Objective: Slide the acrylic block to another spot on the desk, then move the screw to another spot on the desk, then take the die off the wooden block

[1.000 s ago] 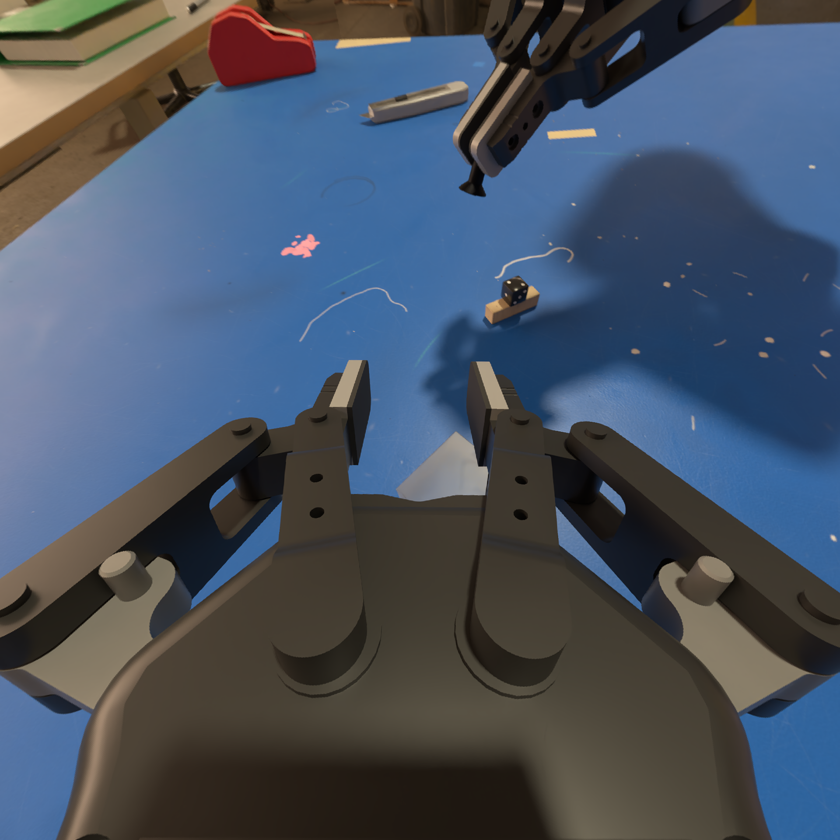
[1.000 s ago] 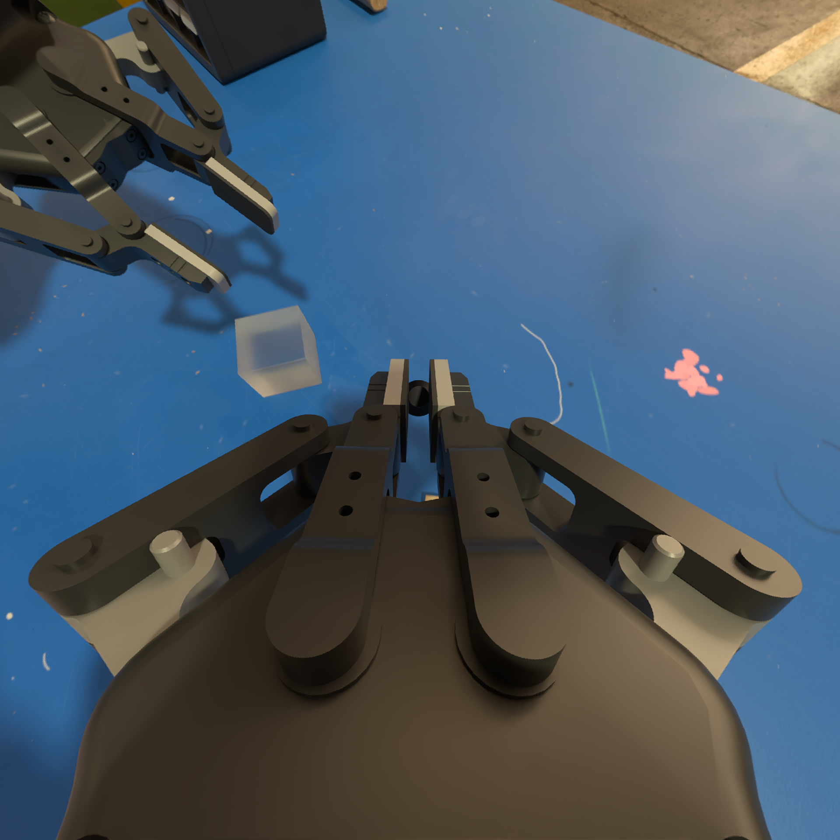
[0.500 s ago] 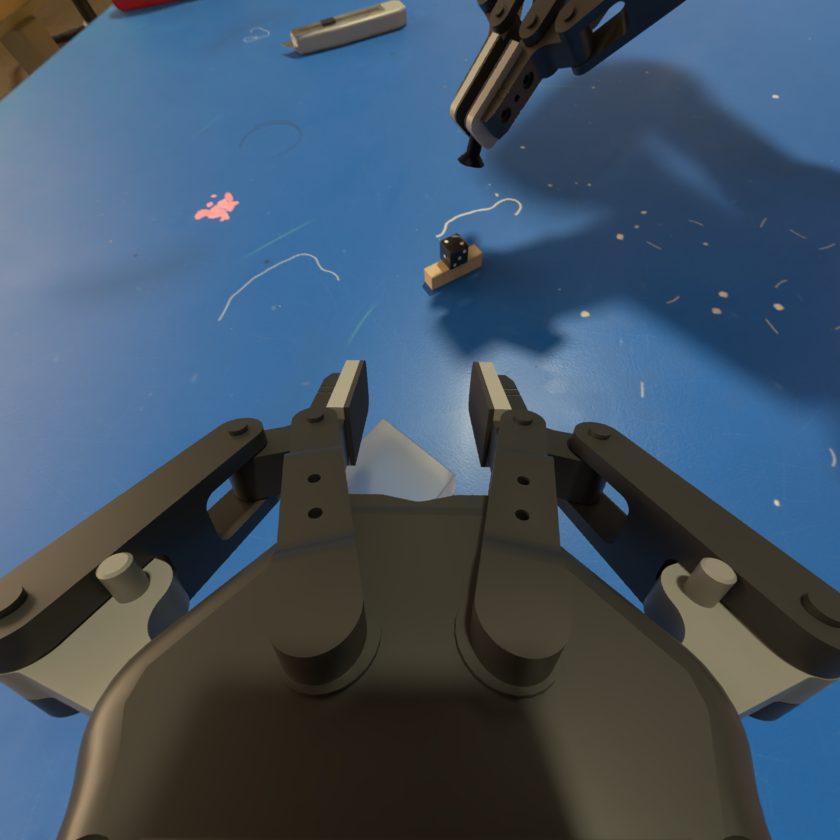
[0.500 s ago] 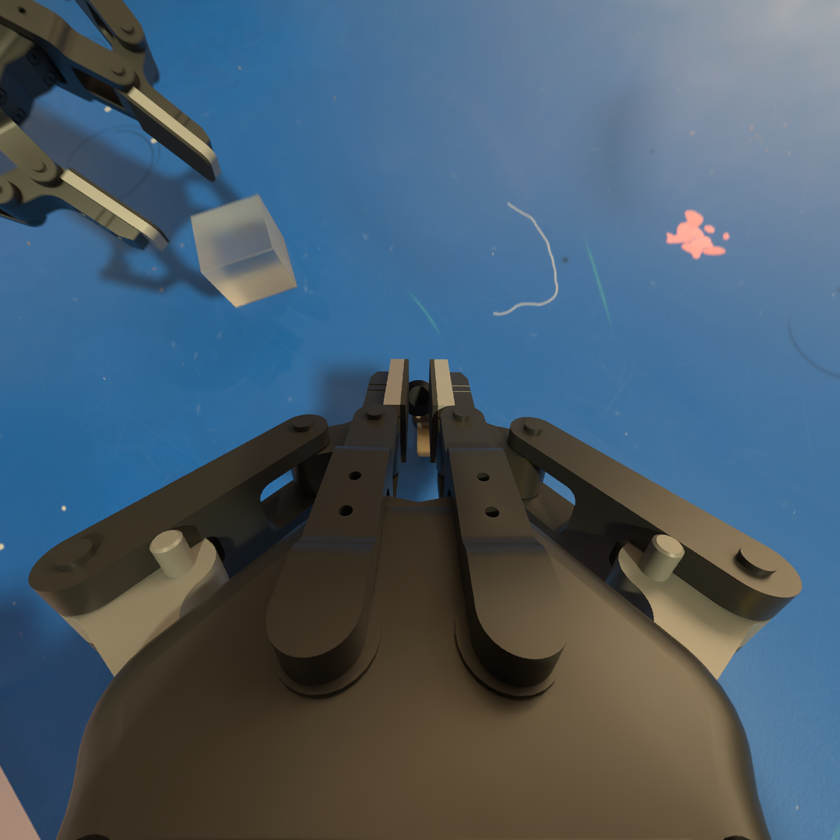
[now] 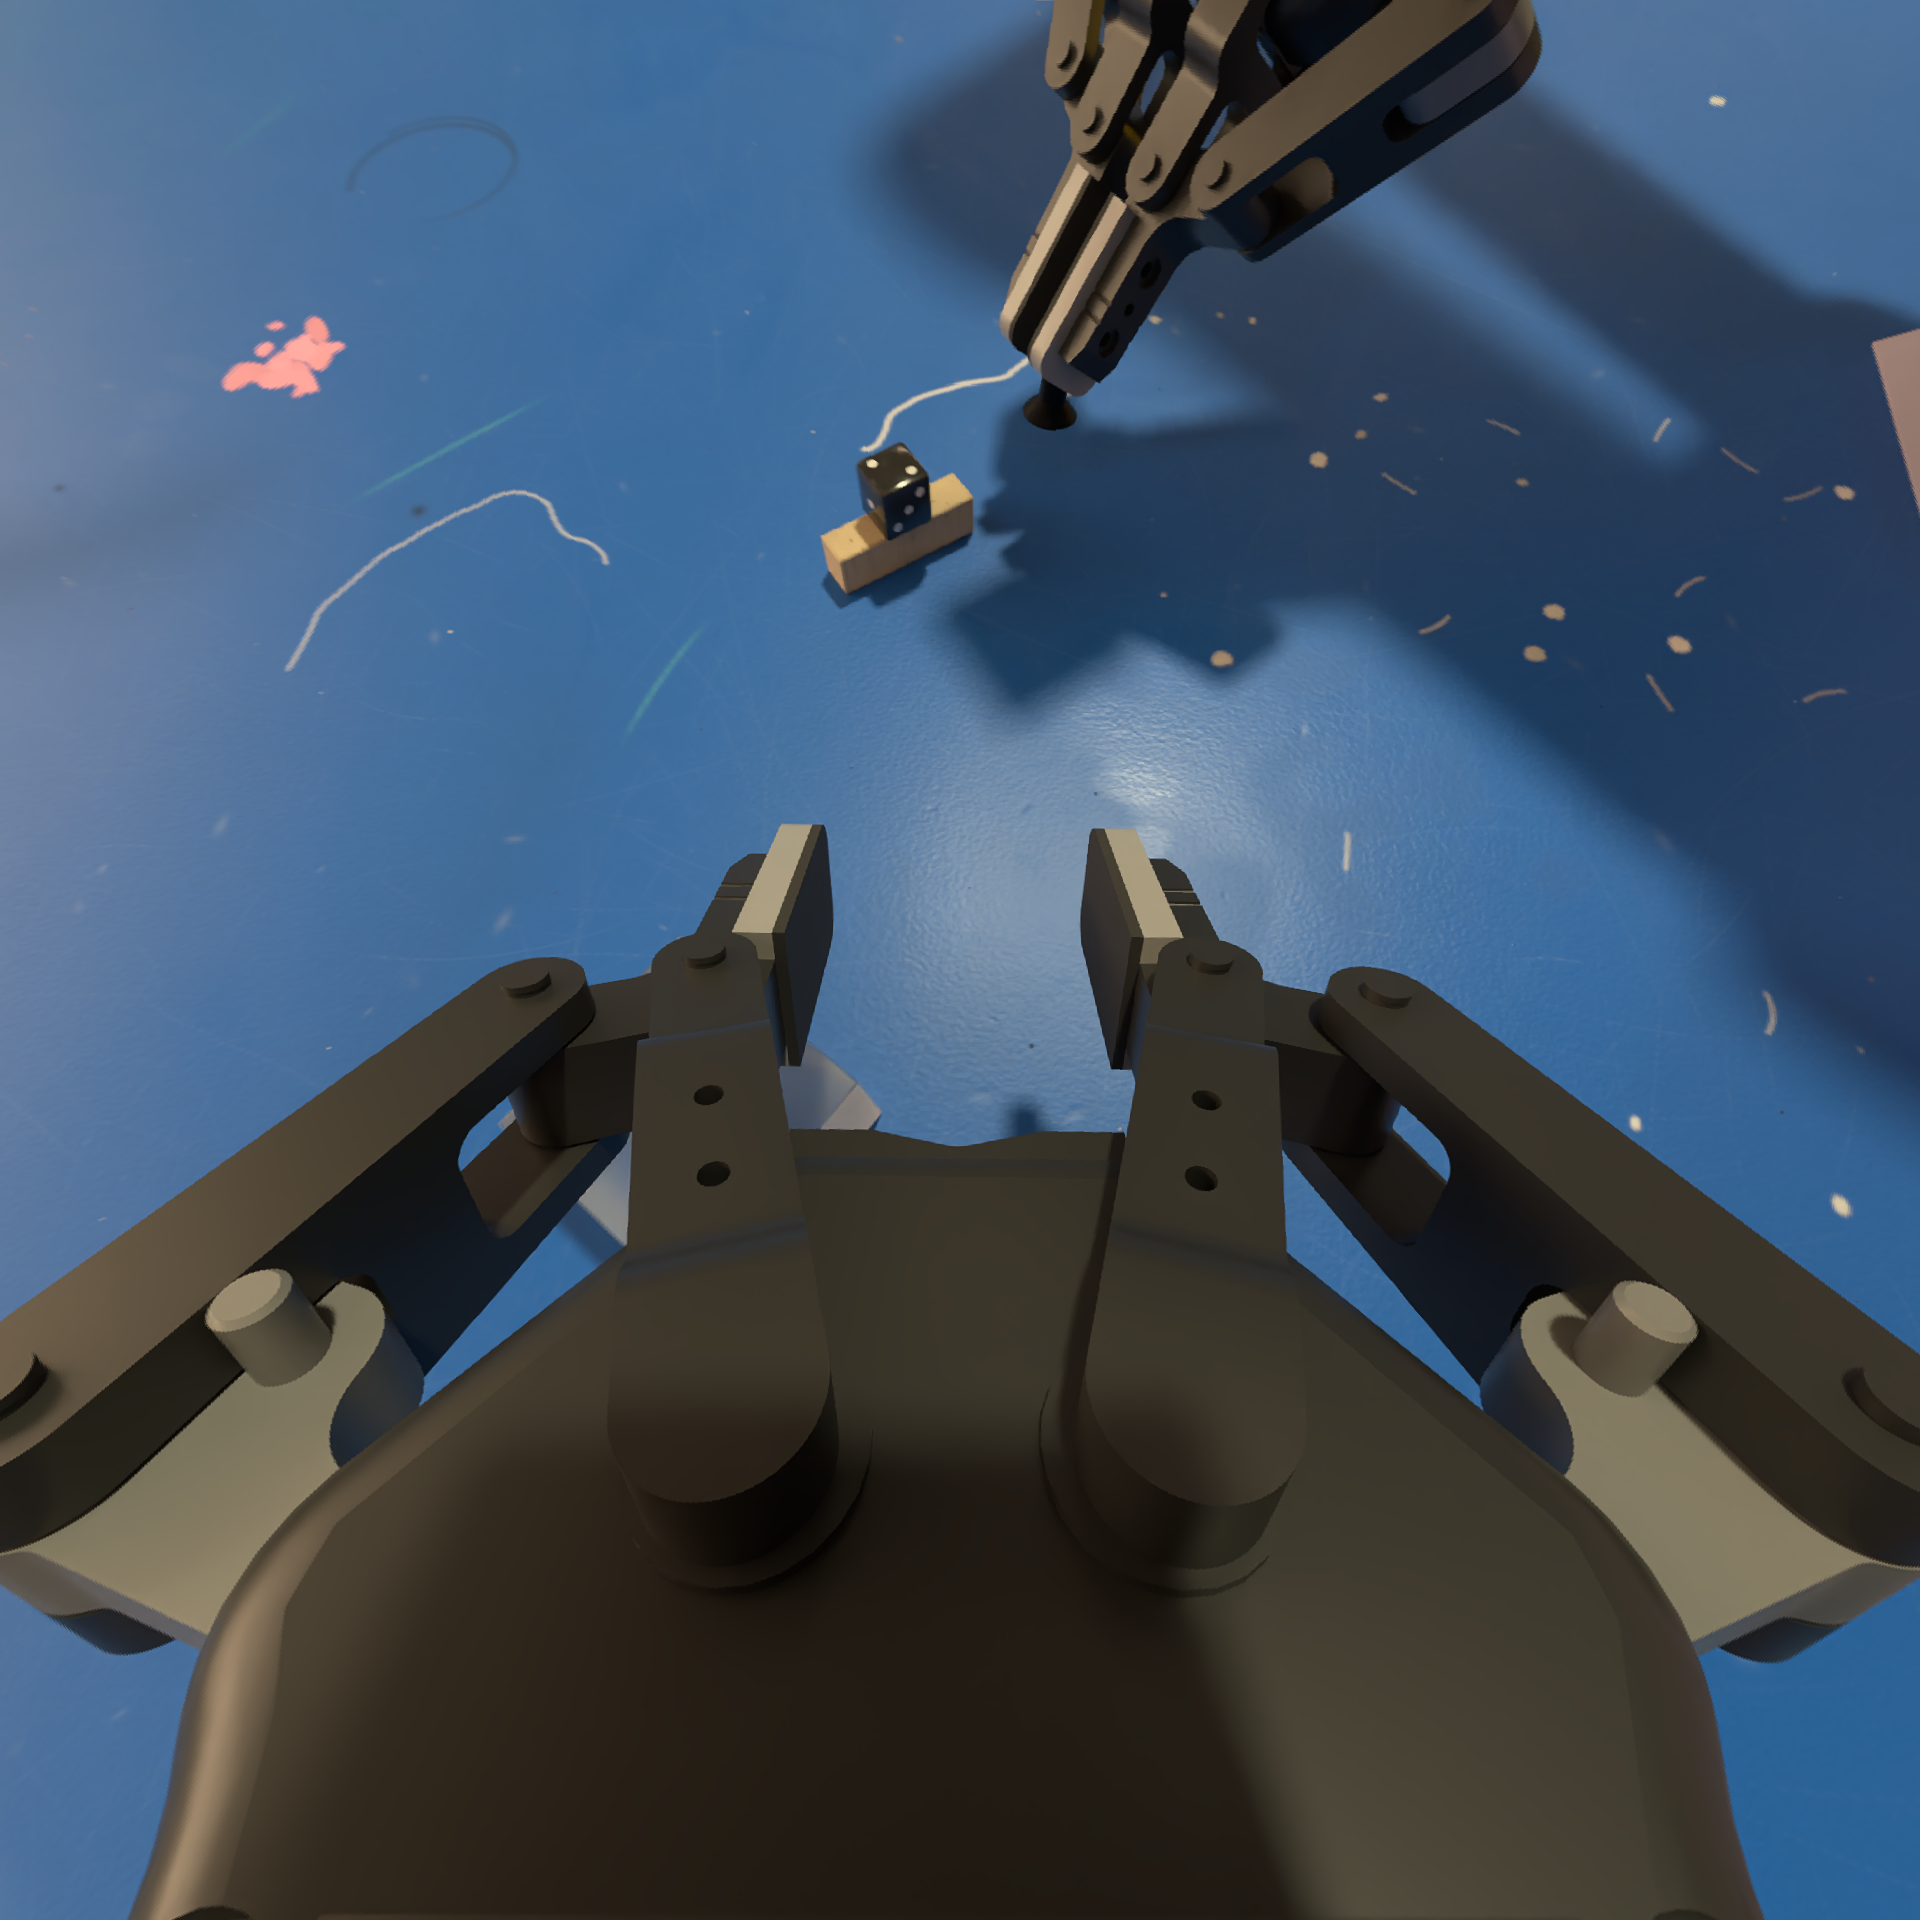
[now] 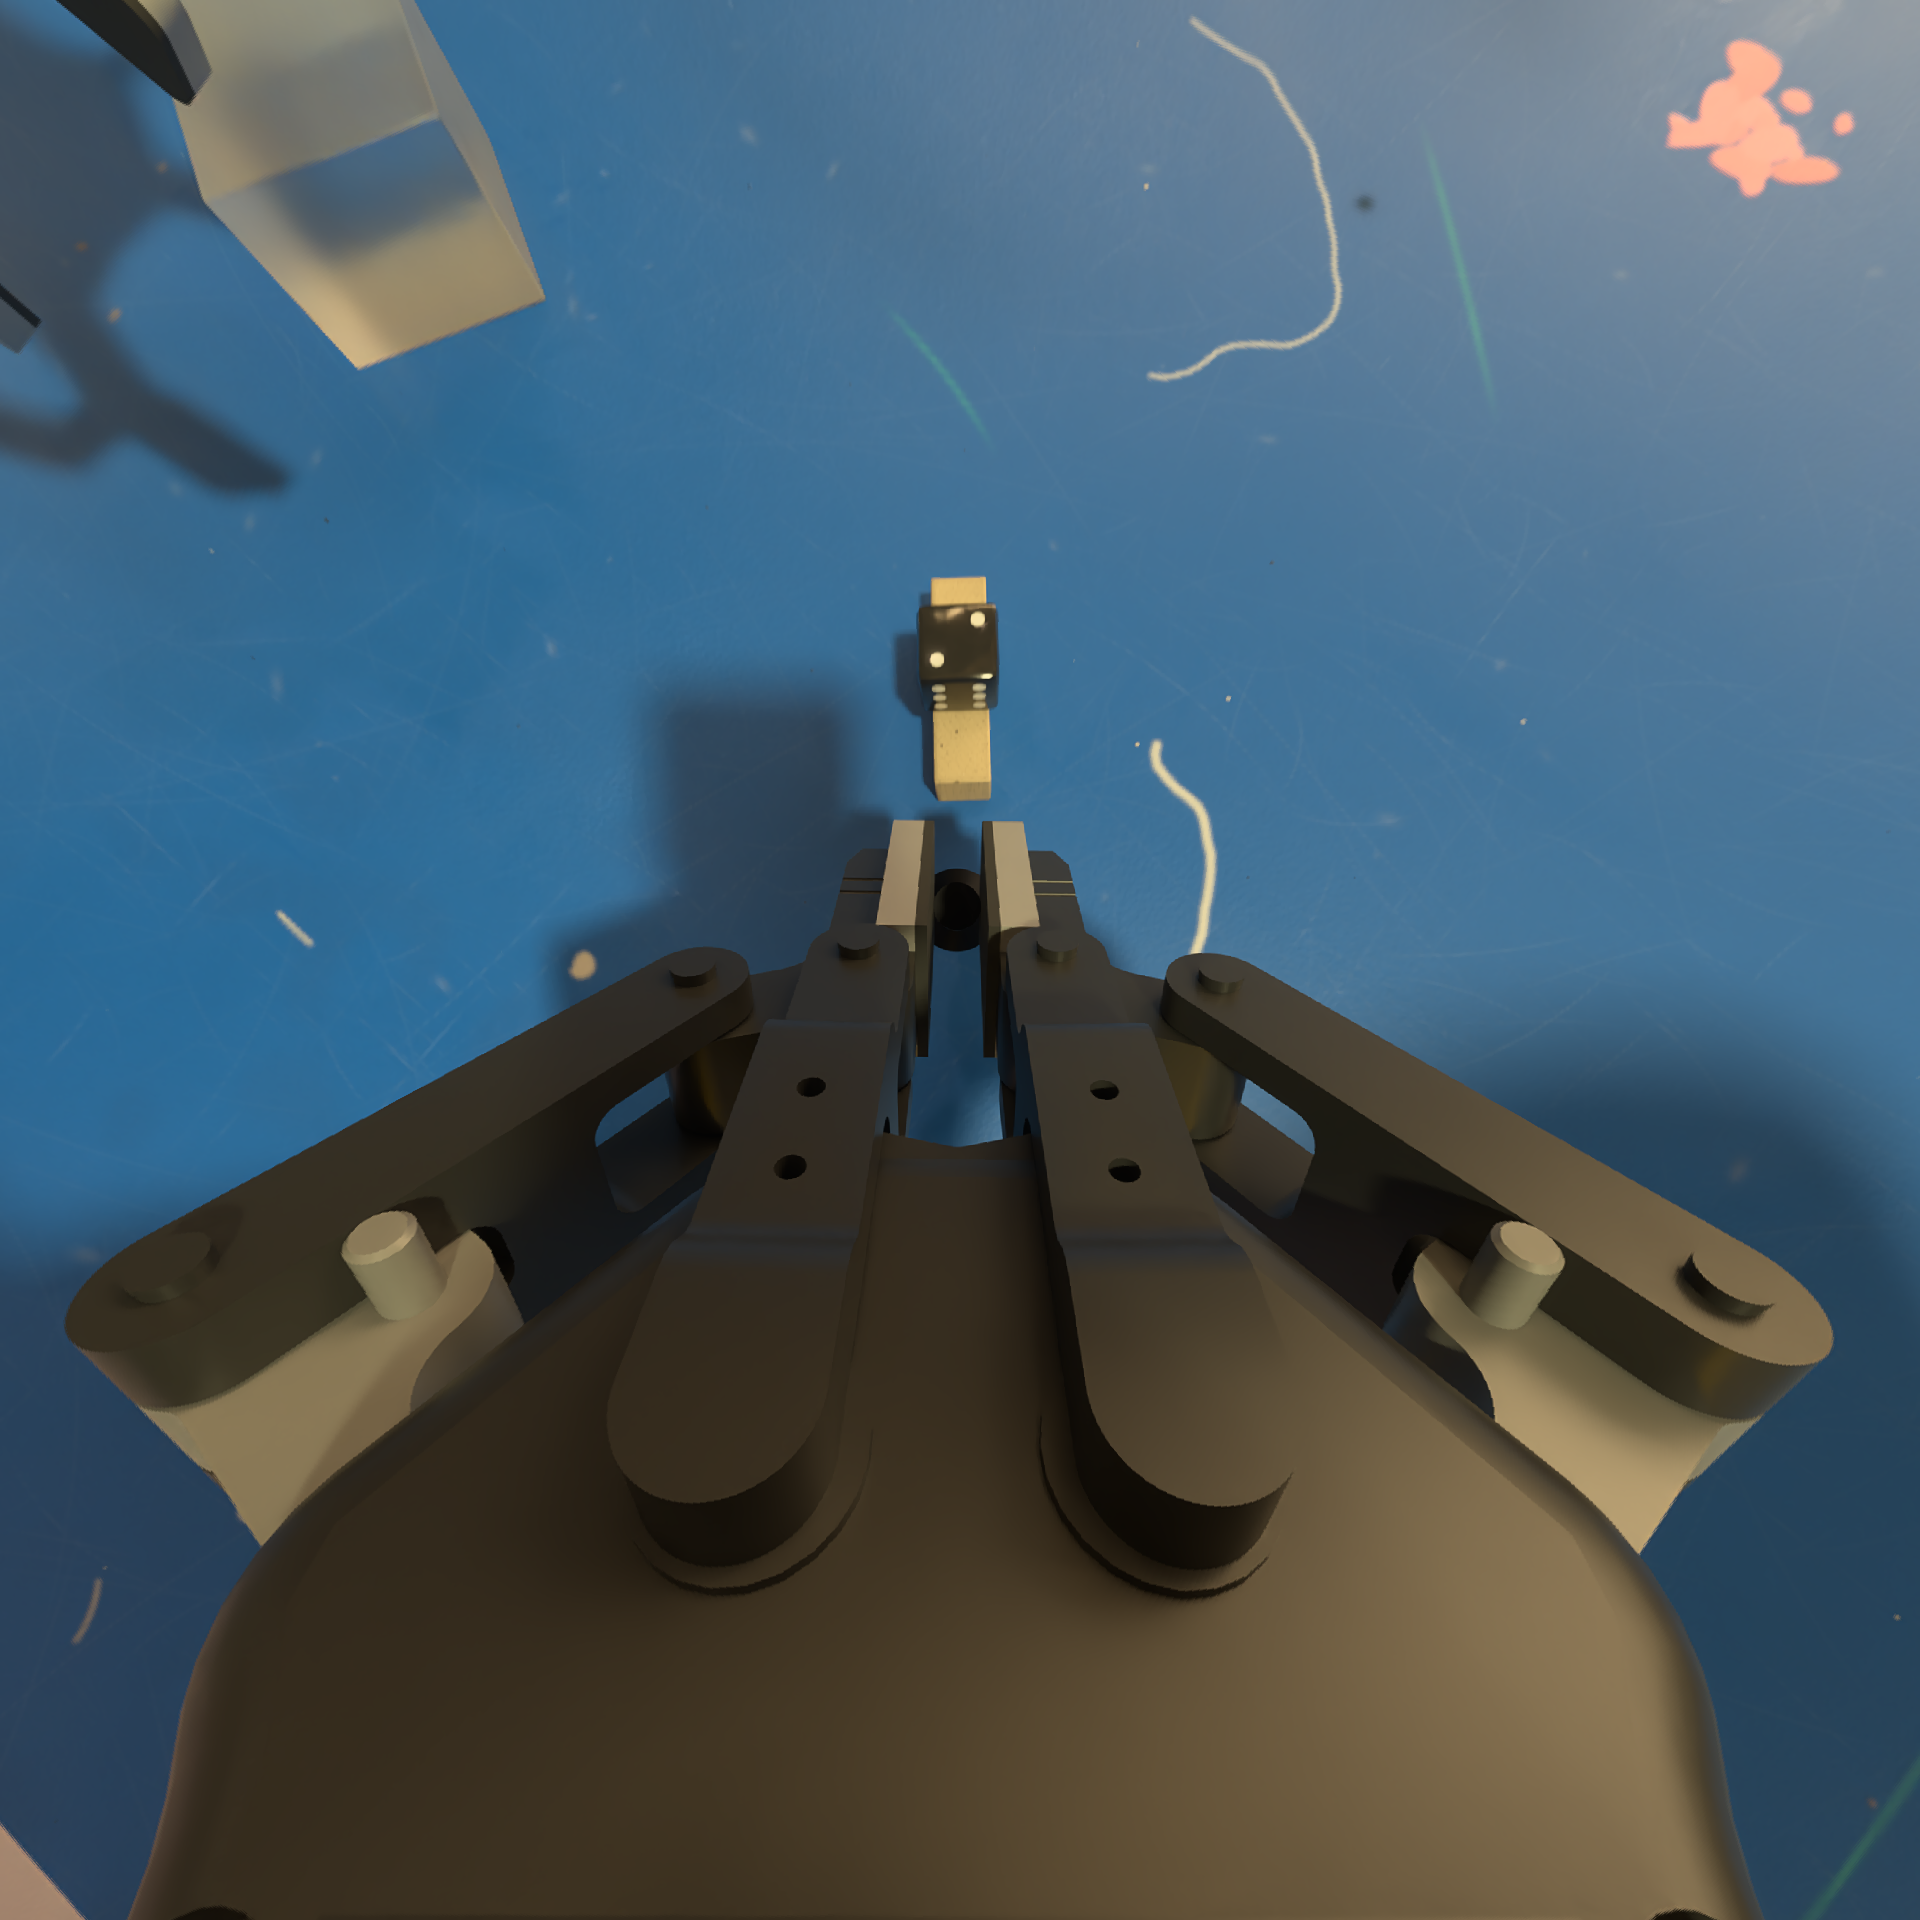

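Note:
My right gripper [image 6: 958, 868] is shut on a small black screw [image 6: 956, 912], head down, just above the blue desk [image 6: 1351, 644]; it shows in the left wrist view [image 5: 1060, 369] with the screw [image 5: 1049, 408] right of the die. A black die [image 6: 957, 644] sits on a small wooden block [image 6: 961, 753] just ahead of my right fingertips, also in the left wrist view [image 5: 894, 488]. The clear acrylic block [image 6: 353, 197] stands at the upper left. My left gripper [image 5: 956, 904] is open and empty, the acrylic block [image 5: 826, 1096] under its left finger.
White chalk squiggles [image 6: 1309, 208], a pink paint stain [image 5: 283, 358] and scattered wood chips [image 5: 1538, 634] mark the desk. A pale edge of something [image 5: 1901, 416] shows at the far right of the left wrist view.
My right gripper has come down with the screw, close beside the die and wooden block. My left gripper has tilted down and shifted right of the acrylic block.

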Robot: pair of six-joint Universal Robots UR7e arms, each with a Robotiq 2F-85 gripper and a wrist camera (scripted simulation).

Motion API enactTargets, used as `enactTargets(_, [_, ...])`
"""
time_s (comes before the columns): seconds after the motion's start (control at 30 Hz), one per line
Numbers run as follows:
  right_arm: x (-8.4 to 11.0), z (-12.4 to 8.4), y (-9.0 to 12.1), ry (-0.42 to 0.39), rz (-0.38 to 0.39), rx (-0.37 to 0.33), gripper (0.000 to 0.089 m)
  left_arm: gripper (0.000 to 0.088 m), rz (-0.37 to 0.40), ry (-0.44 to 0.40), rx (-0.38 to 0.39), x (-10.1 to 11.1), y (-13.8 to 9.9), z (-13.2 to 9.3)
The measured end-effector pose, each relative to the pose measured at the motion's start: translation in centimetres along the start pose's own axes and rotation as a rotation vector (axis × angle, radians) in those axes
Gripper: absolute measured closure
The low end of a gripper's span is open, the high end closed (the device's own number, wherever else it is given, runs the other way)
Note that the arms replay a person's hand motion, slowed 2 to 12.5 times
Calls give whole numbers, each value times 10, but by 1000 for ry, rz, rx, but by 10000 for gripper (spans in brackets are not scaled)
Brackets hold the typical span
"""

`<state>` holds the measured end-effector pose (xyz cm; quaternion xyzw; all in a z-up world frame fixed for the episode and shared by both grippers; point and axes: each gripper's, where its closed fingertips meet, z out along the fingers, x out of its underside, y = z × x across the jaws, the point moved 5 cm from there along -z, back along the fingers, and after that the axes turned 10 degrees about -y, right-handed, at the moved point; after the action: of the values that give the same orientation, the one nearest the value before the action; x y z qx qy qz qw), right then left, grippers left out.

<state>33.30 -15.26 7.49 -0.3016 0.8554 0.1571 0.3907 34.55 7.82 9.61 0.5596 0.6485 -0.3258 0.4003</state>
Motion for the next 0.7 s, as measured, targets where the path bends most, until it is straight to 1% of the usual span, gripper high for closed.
enactTargets(0.27, [15,6,5,26,-6,-9,814,430,15,55,22,2,-17,19])
enactTargets(0.57, [20,12,5,40,-15,32,809,411,40,86,36,2,-29,45])
enactTargets(0.6, [21,13,5,41,-15,33,692,410,40,91,34,2,-29,47])
enactTargets(0.63, [21,13,5,39,-16,33,553,408,40,96,31,3,-30,50])
enactTargets(0.7, [21,12,5,38,-18,34,516,404,40,106,30,4,-32,55])
